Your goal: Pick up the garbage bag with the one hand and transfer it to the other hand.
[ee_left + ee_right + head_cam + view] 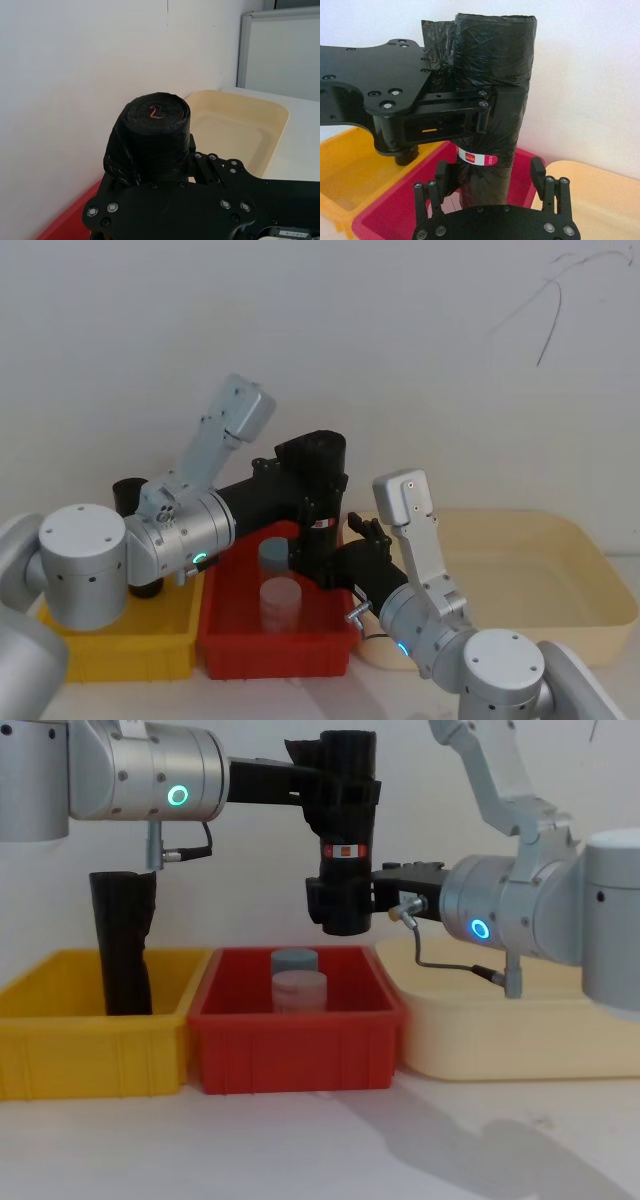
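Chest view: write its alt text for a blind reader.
The left gripper holds the garbage bag upright above the red bin; the open right gripper brackets its lower end. A plain black roll stands in the yellow bin.

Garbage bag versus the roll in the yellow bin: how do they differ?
The garbage bag is held aloft by the left gripper, the open right gripper around its lower end; the other roll stands untouched in the yellow bin. The garbage bag has a red label; the other roll shows none. Both are black, upright.
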